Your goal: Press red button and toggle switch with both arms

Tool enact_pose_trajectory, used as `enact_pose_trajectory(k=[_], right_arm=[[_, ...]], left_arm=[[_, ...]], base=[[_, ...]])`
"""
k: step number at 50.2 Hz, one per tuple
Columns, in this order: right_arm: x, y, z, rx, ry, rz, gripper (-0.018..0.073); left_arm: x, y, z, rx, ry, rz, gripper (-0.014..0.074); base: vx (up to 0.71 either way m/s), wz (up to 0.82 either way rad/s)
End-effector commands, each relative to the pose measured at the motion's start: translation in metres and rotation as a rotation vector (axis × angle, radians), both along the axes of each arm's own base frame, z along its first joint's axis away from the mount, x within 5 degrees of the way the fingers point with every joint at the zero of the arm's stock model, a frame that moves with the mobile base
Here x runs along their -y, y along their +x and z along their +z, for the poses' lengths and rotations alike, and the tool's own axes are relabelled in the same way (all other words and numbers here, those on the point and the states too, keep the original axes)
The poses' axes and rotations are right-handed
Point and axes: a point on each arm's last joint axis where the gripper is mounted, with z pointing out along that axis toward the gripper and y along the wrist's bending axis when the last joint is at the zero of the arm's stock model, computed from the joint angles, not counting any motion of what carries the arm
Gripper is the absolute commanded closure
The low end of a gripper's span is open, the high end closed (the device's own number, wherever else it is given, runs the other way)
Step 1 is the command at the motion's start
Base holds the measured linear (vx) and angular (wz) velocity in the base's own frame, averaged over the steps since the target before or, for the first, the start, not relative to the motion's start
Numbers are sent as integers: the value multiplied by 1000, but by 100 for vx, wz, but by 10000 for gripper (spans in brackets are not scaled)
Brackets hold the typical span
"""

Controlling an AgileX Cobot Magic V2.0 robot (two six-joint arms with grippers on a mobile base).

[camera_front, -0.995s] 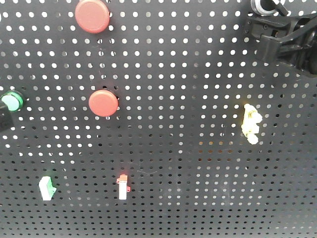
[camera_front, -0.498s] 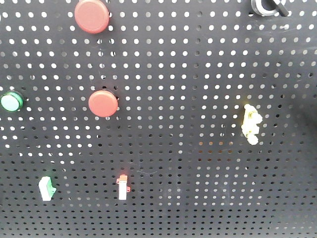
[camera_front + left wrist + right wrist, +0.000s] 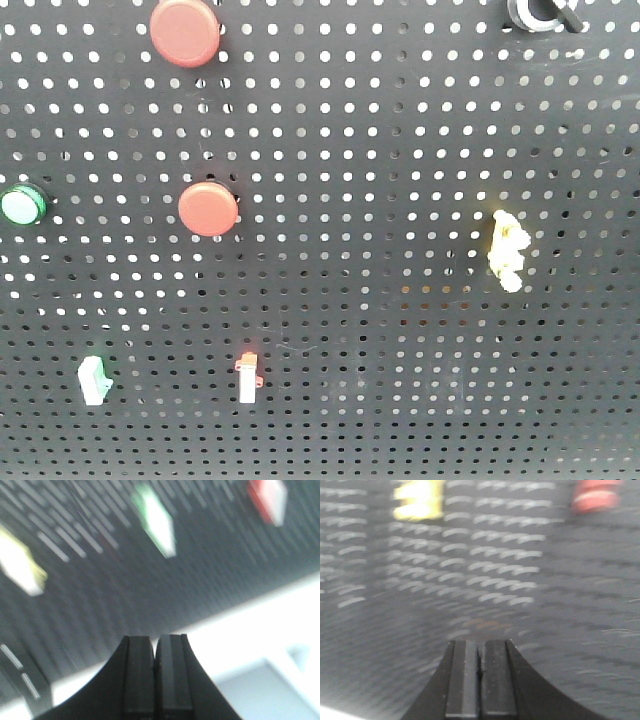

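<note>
Left gripper [image 3: 155, 676]: clenched; I have it clear of the red button [image 3: 185, 32].
Right gripper [image 3: 480, 680]: clenched; I draw it back, well clear of the toggle switch [image 3: 541, 12].

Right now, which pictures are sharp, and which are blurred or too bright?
Front-facing view: sharp, evenly lit; the red button crisp, the toggle switch cut by the top edge. Left wrist view: pegboard holes streak with motion blur, lower right washed out white, only the left hand sharp. Right wrist view: the holes smear into arcs; the right hand is clear.
</note>
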Motion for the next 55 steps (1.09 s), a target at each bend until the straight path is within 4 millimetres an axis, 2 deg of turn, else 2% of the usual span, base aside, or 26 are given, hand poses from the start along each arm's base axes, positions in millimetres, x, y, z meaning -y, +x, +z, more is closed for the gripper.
enact_pose_trajectory(k=[1,32,47,51,55], right_arm=[[7,2,13,64,10,-89,562],[7,2,13,62,9,-86,562],[7,2,13,62,9,-86,562],[7,2,13,62,9,-86,562],[7,2,13,60,9,-84,562]], left_arm=[[-3,2,15,146,-63,43,594],[-4,2,8,136,-60,45,594],[-20,-18,-48,156,-76,220,594],[-21,-22,-60,163,-102,232,594],[-19,-20,-65,87,-64,225,594]], base=[[0,0],[0,0],[0,0],[0,0],[0,0]])
